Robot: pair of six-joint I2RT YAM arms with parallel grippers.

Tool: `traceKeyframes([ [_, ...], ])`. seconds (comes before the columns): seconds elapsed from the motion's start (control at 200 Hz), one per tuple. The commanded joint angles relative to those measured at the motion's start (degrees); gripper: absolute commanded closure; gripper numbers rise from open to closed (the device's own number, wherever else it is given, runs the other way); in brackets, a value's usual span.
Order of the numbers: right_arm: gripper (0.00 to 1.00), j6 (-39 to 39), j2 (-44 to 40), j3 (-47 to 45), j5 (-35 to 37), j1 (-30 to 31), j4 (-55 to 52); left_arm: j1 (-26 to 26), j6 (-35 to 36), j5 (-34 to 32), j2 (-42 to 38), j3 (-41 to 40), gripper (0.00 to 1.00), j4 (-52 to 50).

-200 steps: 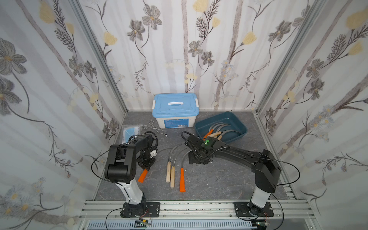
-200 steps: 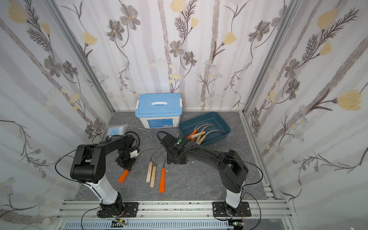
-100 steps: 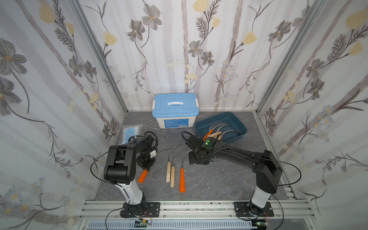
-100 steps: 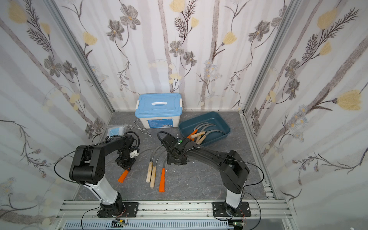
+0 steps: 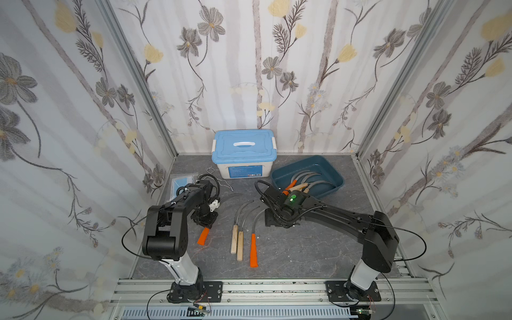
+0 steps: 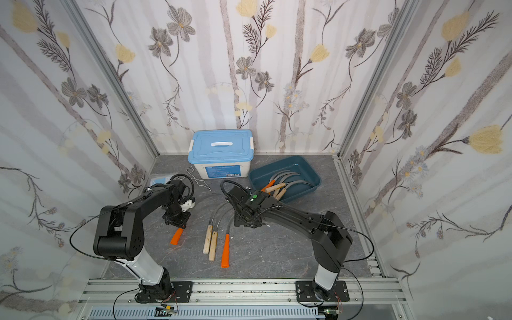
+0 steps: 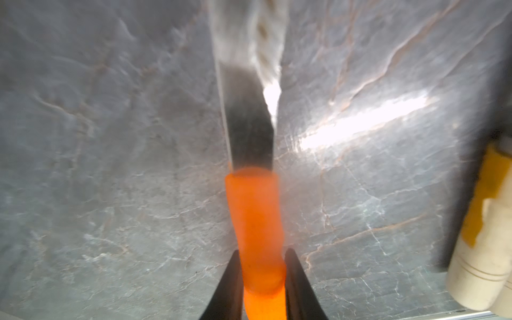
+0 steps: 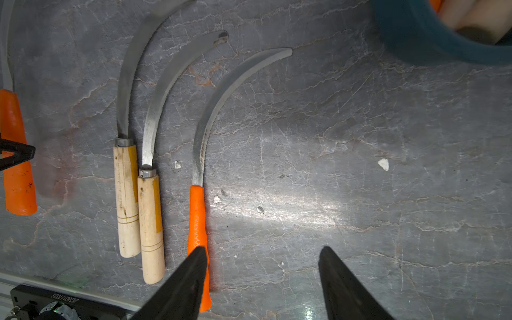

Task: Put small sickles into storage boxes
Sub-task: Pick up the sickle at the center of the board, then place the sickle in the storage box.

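Note:
My left gripper [image 7: 261, 252] is shut on the orange handle of a small sickle [image 7: 256, 210] just above the grey table, seen in both top views at the left [image 5: 203, 236]. Three more small sickles lie side by side in the middle: two wooden-handled [image 8: 126, 199] [image 8: 149, 221] and one orange-handled [image 8: 197, 219]. My right gripper [image 8: 263, 252] is open above the table just beside that orange handle, with nothing between its fingers; in a top view it hovers over the blades [image 5: 273, 220]. The teal storage box [image 5: 333, 189] at the back right holds several sickles.
A white box with a light blue lid [image 5: 243, 155] stands at the back. Wire tongs [image 5: 219, 180] and a blue packet [image 5: 180, 182] lie behind my left arm. Flowered walls close in three sides.
My left gripper has closed the last bit onto the orange handle. Both arms have moved a little.

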Motion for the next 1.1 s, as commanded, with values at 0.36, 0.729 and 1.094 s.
traceKeyframes([
  [0.36, 0.33, 2.58, -8.36, -5.81, 5.41, -6.01, 2.22, -0.1, 1.12, 2.18, -6.55, 7.47, 0.92, -8.33],
  [0.729, 0.33, 7.02, -20.12, -20.27, 2.85, -13.51, 7.4, -7.06, 0.14, 3.4, -7.66, 23.26, 0.92, -15.5],
  [1.094, 0.34, 13.95, -32.0, -33.9, 1.7, -16.18, 10.49, -16.14, 0.15, 6.33, 6.28, 49.91, 0.92, -23.64],
])
